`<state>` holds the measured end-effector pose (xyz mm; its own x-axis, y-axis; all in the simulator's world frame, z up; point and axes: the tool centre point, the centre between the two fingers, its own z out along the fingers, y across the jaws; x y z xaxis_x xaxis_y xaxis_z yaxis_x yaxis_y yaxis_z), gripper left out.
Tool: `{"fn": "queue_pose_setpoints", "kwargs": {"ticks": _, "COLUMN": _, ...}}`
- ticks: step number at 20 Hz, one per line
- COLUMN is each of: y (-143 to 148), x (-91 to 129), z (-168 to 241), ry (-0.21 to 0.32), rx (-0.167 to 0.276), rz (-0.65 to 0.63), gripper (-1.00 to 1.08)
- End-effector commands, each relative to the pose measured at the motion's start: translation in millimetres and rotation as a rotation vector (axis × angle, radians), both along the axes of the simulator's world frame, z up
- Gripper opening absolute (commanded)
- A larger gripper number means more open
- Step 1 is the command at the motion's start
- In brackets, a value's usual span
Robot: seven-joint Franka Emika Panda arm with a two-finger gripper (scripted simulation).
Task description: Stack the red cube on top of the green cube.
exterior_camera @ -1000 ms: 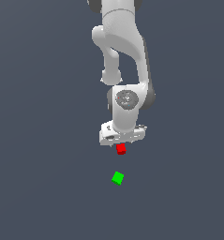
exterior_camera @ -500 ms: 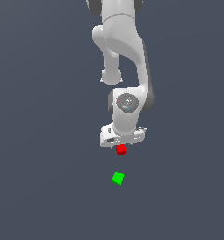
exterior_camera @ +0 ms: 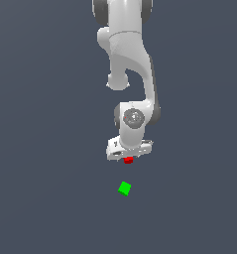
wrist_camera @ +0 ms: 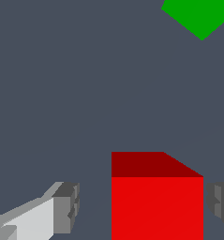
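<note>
The red cube [exterior_camera: 128, 159] lies on the dark grey floor, partly hidden under the white hand. In the wrist view the red cube [wrist_camera: 155, 201] sits between the two fingers. One grey fingertip [wrist_camera: 67, 206] stands apart from it and the other is close to its opposite face. My gripper [exterior_camera: 128, 157] is open around the cube, jaws not closed on it; it also shows in the wrist view [wrist_camera: 142, 204]. The green cube [exterior_camera: 124, 188] lies on the floor a short way in front of the red one, turned at an angle. It also shows in the wrist view [wrist_camera: 200, 16], cut off by the frame edge.
The white arm [exterior_camera: 132, 74] comes in from the top of the picture and bends to the right before coming down to the gripper. The floor [exterior_camera: 50, 198] is a plain dark grey surface with nothing else on it in view.
The gripper has come down over the red cube, which now shows less below the hand. Neither cube has moved.
</note>
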<state>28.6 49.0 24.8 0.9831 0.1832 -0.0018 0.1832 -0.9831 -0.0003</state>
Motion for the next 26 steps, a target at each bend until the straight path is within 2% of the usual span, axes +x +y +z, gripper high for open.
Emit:
{"fn": "queue_pose_setpoints", "kwargs": {"ticks": 1, "y": 0, "x": 1, "z": -5, "ry": -0.002, "rx": 0.000, "rz": 0.000, "gripper": 1.00}}
{"fn": "queue_pose_setpoints", "kwargs": {"ticks": 3, "y": 0, "x": 2, "z": -5, "ry": -0.002, "rx": 0.000, "rz": 0.000, "gripper": 1.00}}
{"fn": "queue_pose_setpoints", "kwargs": {"ticks": 4, "y": 0, "x": 2, "z": -5, "ry": -0.002, "rx": 0.000, "rz": 0.000, "gripper": -1.00}}
{"fn": "queue_pose_setpoints", "kwargs": {"ticks": 17, "y": 0, "x": 2, "z": -2, "ry": -0.002, "rx": 0.000, "rz": 0.000, "gripper": -1.00}}
{"fn": "queue_pose_setpoints", "kwargs": {"ticks": 26, "y": 0, "x": 0, "z": 40, "ry": -0.002, "rx": 0.000, "rz": 0.000, "gripper": -1.00}}
